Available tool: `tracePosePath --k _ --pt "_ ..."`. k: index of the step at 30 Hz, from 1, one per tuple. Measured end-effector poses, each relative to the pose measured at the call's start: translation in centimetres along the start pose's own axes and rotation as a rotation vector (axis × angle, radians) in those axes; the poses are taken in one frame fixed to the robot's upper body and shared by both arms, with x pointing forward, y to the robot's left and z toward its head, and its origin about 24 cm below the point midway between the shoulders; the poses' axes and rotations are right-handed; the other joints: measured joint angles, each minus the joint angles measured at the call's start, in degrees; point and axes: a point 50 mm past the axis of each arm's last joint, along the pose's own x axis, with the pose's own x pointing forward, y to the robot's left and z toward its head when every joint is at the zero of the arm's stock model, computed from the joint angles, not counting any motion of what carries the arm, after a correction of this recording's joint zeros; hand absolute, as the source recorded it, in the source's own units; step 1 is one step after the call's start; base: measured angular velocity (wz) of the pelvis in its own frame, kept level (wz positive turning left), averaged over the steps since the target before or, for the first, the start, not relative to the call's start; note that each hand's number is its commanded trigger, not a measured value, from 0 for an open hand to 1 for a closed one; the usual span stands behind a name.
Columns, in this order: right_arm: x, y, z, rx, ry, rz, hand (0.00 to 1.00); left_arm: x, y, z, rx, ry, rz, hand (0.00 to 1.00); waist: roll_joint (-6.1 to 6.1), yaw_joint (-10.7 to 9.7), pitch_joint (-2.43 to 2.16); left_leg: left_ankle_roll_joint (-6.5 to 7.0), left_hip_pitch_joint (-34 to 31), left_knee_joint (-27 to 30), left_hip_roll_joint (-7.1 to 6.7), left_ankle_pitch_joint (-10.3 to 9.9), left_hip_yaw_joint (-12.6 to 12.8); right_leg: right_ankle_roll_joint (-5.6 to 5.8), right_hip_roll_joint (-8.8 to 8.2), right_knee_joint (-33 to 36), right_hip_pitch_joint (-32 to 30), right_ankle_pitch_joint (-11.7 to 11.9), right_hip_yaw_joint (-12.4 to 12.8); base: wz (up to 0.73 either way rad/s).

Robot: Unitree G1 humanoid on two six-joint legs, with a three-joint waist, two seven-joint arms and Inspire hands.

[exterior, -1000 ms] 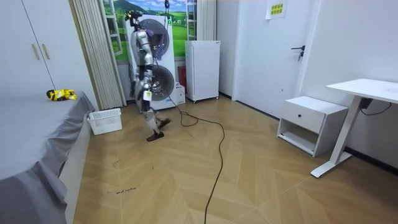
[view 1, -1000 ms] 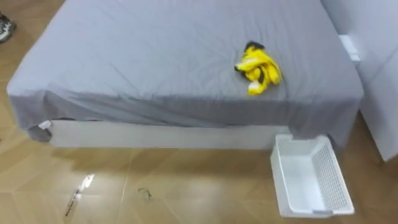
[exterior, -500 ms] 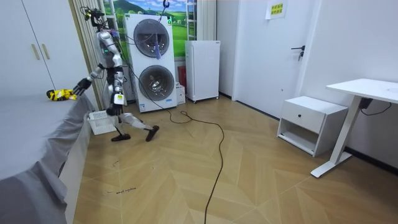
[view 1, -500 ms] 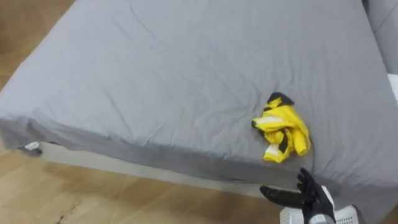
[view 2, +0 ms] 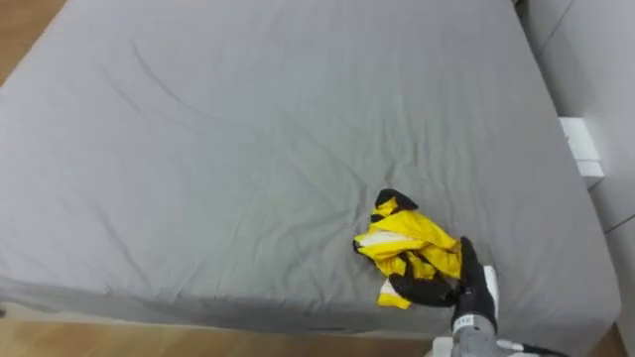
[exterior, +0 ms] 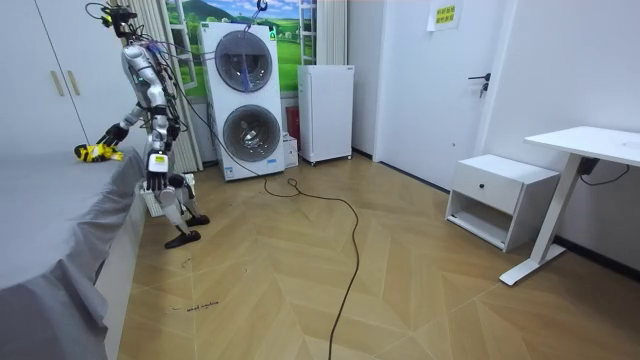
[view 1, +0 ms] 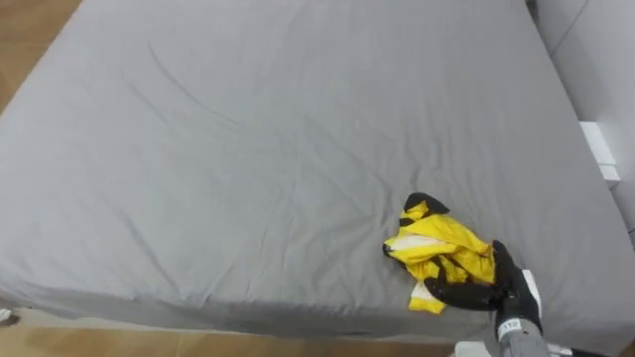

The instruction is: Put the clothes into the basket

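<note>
Right hand (view 1: 504, 290) comes in at the lower right with the wrist cut off by the frame edge. Its dark fingers are straight and spread, not curled. One lies along the near edge of the clothes (view 1: 440, 253) and the others point up beside them. The hand touches the cloth, with no pinch that I can see. A white sliver (view 1: 468, 349) sits at the bottom edge next to the wrist, too cropped to name.

Clothes: one crumpled bundle, yellow with black and white patches. It lies on the bed (view 1: 248, 149), close to the near edge and toward the right. Whether it is one garment or more, cannot tell. Not in the basket. The bed has a grey sheet with a few creases, and its edges are cut off on several sides. A white block (view 1: 598, 149) sits just off the bed's right side, partly hidden by the bed's edge.

In the room view the robot stands at the bed's side with one arm out to the clothes. One white basket (exterior: 146, 198) is on the floor against the bed, mostly hidden behind the robot's legs.

Farther back:
- two washing machines (exterior: 240, 95), stacked
- one white fridge (exterior: 325, 112)
- one door (exterior: 440, 80), with a small yellow-green sign (exterior: 445, 15) whose print is too small to read
- one bedside cabinet (exterior: 498, 195)
- one desk (exterior: 585, 150), cut off at the right
</note>
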Motion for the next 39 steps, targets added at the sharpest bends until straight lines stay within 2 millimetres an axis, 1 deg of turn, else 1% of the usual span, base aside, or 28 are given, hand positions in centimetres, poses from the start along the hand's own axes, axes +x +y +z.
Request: tracePosePath --k 2,3,4,5,7,8,10,14,16,17,20,22,23,24,26,29,30,31,32,33,34,35,36,37,38,39 --pt "0.7 0.1 1.1 -0.01 -0.024 -0.028 0.0 0.3 -0.3 0.8 -0.001 -0.015 -0.018 0.0 0.01 0.0 0.36 0.18 -0.1 -0.7 -0.34 0.1 0.1 0.27 -0.35 -0.2 -0.4 0.0 0.1 0.0" --pt "1.0 0.0 1.9 -0.02 -0.049 -0.041 0.0 0.4 -0.4 1.2 0.001 -0.019 -0.027 0.0 0.03 -0.2 0.44 0.43 -0.3 -1.3 -0.59 0.3 0.1 0.42 -0.62 -0.2 -0.8 -0.1 -0.2 0.0" --pt "1.5 0.0 3.0 -0.028 -0.081 -0.054 0.0 0.6 -0.6 1.5 0.003 -0.017 -0.032 0.0 0.05 -0.3 0.47 0.61 -0.6 -1.7 -0.94 0.5 0.2 0.72 -1.0 0.0 -1.5 -0.2 -0.2 0.0" --pt "1.6 0.0 3.5 -0.037 -0.098 -0.061 0.0 0.6 -0.6 1.5 0.006 -0.015 -0.035 0.0 0.09 -0.3 0.47 0.67 -1.0 -1.8 -1.02 0.6 0.3 0.79 -1.08 0.0 -1.9 -0.3 -0.2 -0.03" --pt "2.3 0.0 5.5 -0.082 -0.166 -0.075 0.0 0.7 -0.9 1.5 0.028 0.001 -0.058 0.0 0.13 -0.2 0.59 0.87 -2.1 -2.2 -1.07 0.8 1.0 0.89 -1.22 0.0 -3.3 -0.2 -0.3 -0.1" --pt "2.4 0.0 5.9 -0.089 -0.179 -0.078 0.0 0.7 -0.9 1.4 0.03 0.01 -0.062 0.0 0.12 -0.3 0.62 0.89 -2.3 -2.3 -1.11 0.9 1.1 0.93 -1.18 -0.1 -3.5 -0.2 -0.3 -0.06" --pt "2.5 0.0 6.8 -0.096 -0.211 -0.089 0.0 0.7 -0.7 1.1 0.034 0.03 -0.061 0.0 0.14 -0.5 0.63 0.94 -3.3 -2.6 -1.2 1.2 1.1 0.97 -1.15 -0.3 -4.4 -0.2 -1.3 0.02" --pt "2.6 0.1 7.0 -0.114 -0.223 -0.088 0.0 0.6 -0.4 0.4 0.033 0.079 -0.055 0.0 0.31 -0.3 0.71 0.88 -4.3 -2.7 -1.19 1.3 0.7 1.07 -1.12 -1.1 -4.7 -0.1 -2.3 0.07" --pt "2.7 0.1 7.2 -0.124 -0.22 -0.087 0.0 0.7 -0.5 0.4 0.045 0.086 -0.062 0.0 0.65 -0.5 0.93 0.77 -5.5 -2.4 -1.24 1.4 -0.3 1.03 -1.5 -1.1 -5.3 -0.1 -4.3 0.21" --pt "2.8 0.2 7.1 -0.131 -0.217 -0.084 0.0 0.7 -0.5 0.5 0.049 0.083 -0.064 0.0 0.65 -0.4 0.95 0.78 -5.8 -2.4 -1.25 1.6 -0.4 1.03 -1.58 -1.1 -5.5 -0.1 -4.5 0.2" --pt "3.1 0.4 6.4 -0.167 -0.173 -0.057 0.0 0.8 -0.6 0.8 0.072 0.079 -0.076 0.0 0.72 0.8 1.03 0.64 -6.7 -2.7 -1.25 1.9 -0.6 0.96 -1.65 -1.1 -6.4 0.0 -5.6 0.08" --pt "3.2 0.5 5.7 -0.194 -0.137 -0.025 0.0 0.9 -0.7 1.3 0.088 0.071 -0.08 0.0 0.87 1.5 1.13 0.59 -7.3 -3.1 -1.28 1.9 -1.0 0.96 -1.93 -1.1 -6.8 0.0 -7.7 0.15" --pt "3.2 0.6 5.6 -0.199 -0.13 -0.019 0.0 1.0 -0.7 1.4 0.09 0.069 -0.08 0.0 0.86 1.8 1.13 0.58 -7.5 -3.2 -1.29 1.9 -1.0 0.92 -1.99 -1.0 -7.1 0.0 -7.8 0.1" --pt "3.3 0.6 5.4 -0.212 -0.116 -0.01 0.0 1.0 -0.7 1.5 0.092 0.068 -0.082 0.0 0.84 2.0 1.22 0.61 -7.7 -3.4 -1.46 2.4 -1.1 0.91 -2.11 -1.1 -7.2 0.0 -8.0 0.13" --pt "3.6 0.2 5.1 -0.246 -0.086 -0.008 0.0 1.1 -0.8 1.6 0.098 0.075 -0.085 0.0 0.85 2.1 1.22 0.66 -7.9 -3.6 -1.77 2.8 -1.7 0.91 -2.25 -1.1 -7.1 0.0 -8.4 0.18" --pt "4.0 -0.3 5.0 -0.274 -0.059 0.012 0.0 1.1 -0.9 1.7 0.113 0.084 -0.089 0.0 0.52 2.2 1.42 0.69 -8.0 -3.6 -2.03 2.8 -2.1 0.91 -2.03 -1.1 -7.1 0.0 -8.7 0.1" --pt "3.9 -0.4 4.6 -0.284 -0.045 0.014 0.0 1.1 -0.9 1.6 0.113 0.09 -0.089 0.0 0.38 2.2 1.52 0.7 -8.1 -3.6 -2.13 2.8 -2.5 0.91 -2.05 -1.3 -7.0 0.0 -9.1 0.11" --pt "3.9 -0.6 4.3 -0.299 -0.032 0.014 0.16 1.1 -0.9 1.6 0.115 0.095 -0.089 0.0 0.34 2.2 1.55 0.71 -8.1 -3.5 -2.24 2.8 -2.9 1.06 -1.95 -2.1 -6.4 0.1 -9.4 0.15" --pt "4.0 -0.7 4.2 -0.306 -0.027 0.013 0.69 1.1 -0.9 1.6 0.116 0.097 -0.089 0.0 0.37 2.2 1.56 0.71 -8.1 -3.5 -2.31 2.8 -3.3 1.11 -1.91 -2.3 -6.2 0.1 -9.8 0.22" --pt "4.0 -1.0 4.0 -0.32 -0.017 0.013 0.87 1.2 -0.8 1.7 0.119 0.099 -0.087 0.0 0.35 2.3 1.57 0.71 -8.2 -3.5 -2.36 2.8 -3.7 1.11 -1.81 -2.7 -5.8 0.2 -10.4 0.25" --pt "4.0 -1.3 3.9 -0.333 -0.007 0.01 1.0 1.2 -0.7 1.9 0.126 0.103 -0.086 0.0 0.36 2.4 1.59 0.71 -8.3 -3.5 -2.44 2.8 -4.2 1.11 -1.78 -2.9 -5.6 0.2 -10.9 0.25" --pt "4.0 -1.4 3.8 -0.338 -0.003 0.007 1.0 1.2 -0.7 2.0 0.134 0.104 -0.086 0.0 0.4 2.4 1.61 0.71 -8.3 -3.5 -2.5 2.8 -4.5 1.11 -1.77 -2.9 -5.5 0.2 -11.1 0.25" --pt "4.1 -1.9 3.8 -0.354 0.001 -0.001 1.0 1.3 -0.6 2.2 0.147 0.102 -0.085 0.0 0.75 2.5 1.83 0.69 -8.4 -3.5 -2.61 2.8 -5.2 1.1 -1.7 -3.0 -5.4 0.2 -11.3 0.21" --pt "4.2 -2.4 3.9 -0.375 -0.003 -0.013 1.0 1.3 -0.6 2.3 0.155 0.098 -0.084 0.0 0.73 2.6 1.82 0.65 -8.7 -3.6 -2.68 2.8 -5.5 1.1 -1.69 -2.9 -5.7 0.2 -11.4 0.16" --pt "4.3 -2.7 4.1 -0.382 -0.007 -0.02 1.0 1.3 -0.5 2.4 0.163 0.096 -0.083 0.0 0.57 2.6 1.7 0.62 -9.1 -3.5 -2.68 2.9 -5.6 1.1 -1.66 -2.9 -6.0 0.2 -11.4 0.07" --pt "4.4 -3.0 4.3 -0.387 -0.011 -0.029 1.0 1.4 -0.5 2.6 0.171 0.091 -0.081 0.0 0.59 2.6 1.72 0.6 -9.4 -3.4 -2.7 3.1 -5.7 1.02 -1.56 -3.0 -6.3 0.3 -11.5 0.05"
